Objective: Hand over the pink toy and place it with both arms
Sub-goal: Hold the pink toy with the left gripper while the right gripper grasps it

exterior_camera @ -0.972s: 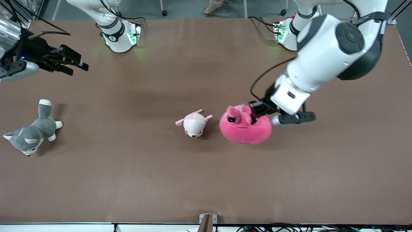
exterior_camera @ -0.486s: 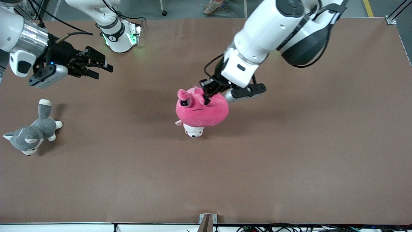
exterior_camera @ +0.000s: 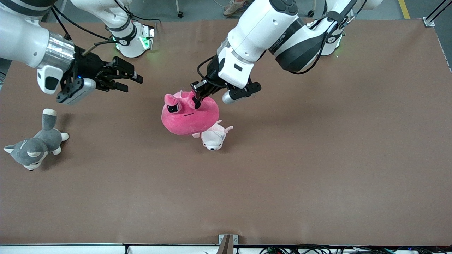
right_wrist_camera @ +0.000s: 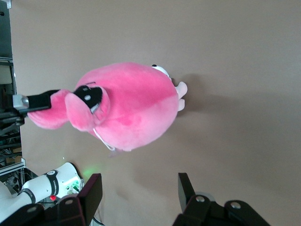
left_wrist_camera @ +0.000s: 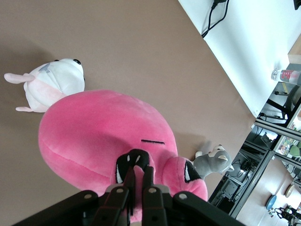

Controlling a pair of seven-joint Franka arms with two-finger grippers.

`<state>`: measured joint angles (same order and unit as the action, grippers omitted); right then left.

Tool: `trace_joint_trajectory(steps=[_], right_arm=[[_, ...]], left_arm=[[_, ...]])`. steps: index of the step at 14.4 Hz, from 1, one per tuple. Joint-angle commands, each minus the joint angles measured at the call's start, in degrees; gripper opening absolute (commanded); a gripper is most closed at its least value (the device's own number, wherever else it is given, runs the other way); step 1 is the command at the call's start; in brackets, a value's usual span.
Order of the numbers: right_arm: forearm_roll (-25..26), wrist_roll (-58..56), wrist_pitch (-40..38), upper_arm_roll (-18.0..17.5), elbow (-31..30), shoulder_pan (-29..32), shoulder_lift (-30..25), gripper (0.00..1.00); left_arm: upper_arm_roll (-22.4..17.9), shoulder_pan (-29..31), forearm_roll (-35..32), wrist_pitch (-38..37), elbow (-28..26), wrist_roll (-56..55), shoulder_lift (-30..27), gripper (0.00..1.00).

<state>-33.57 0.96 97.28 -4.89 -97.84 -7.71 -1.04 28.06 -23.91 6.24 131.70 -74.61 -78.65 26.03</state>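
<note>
The hot-pink toy (exterior_camera: 189, 116) hangs in the air over the middle of the table, above the small pale pink plush (exterior_camera: 214, 135). My left gripper (exterior_camera: 195, 100) is shut on one of its ears and carries it. In the left wrist view the fingers pinch the ear beside a black eye, with the toy (left_wrist_camera: 103, 136) hanging below my left gripper (left_wrist_camera: 139, 181). My right gripper (exterior_camera: 132, 78) is open and empty, up in the air toward the right arm's end, pointing at the toy. In the right wrist view the toy (right_wrist_camera: 127, 106) shows ahead of my open right gripper (right_wrist_camera: 140, 188).
The pale pink-and-white plush lies on the table partly under the hanging toy, also in the left wrist view (left_wrist_camera: 47, 84). A grey-and-white husky plush (exterior_camera: 33, 143) lies near the right arm's end of the table.
My left gripper has carried the pink toy toward the right arm's end, over the pale pink plush. My right gripper has moved toward the middle, closer to the toy.
</note>
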Motion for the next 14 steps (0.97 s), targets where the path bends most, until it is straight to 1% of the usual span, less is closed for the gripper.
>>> trace_joint_trajectory(steps=[1,3,6,14], right_arm=[[-1.58,0.71,1.67,0.41,1.86,-2.39,2.18,0.73],[-1.59,0.71,2.21,0.41,3.00,-3.01,3.32,0.73],[-1.59,0.71,2.38,0.41,4.58,-4.24,4.56,0.73],[-1.15,0.54,4.23,0.41,4.50,-4.59,6.31,0.73]], left_arm=[[-0.37,-1.49,0.62,2.23,2.10,-1.85,1.21,0.01],[-0.46,-2.89,0.62,3.04,2.10,-2.03,1.83,0.01],[-0.46,-2.99,0.62,3.30,2.10,-2.03,2.62,0.01],[-0.37,-4.04,0.62,5.06,2.01,-2.03,2.97,0.01]])
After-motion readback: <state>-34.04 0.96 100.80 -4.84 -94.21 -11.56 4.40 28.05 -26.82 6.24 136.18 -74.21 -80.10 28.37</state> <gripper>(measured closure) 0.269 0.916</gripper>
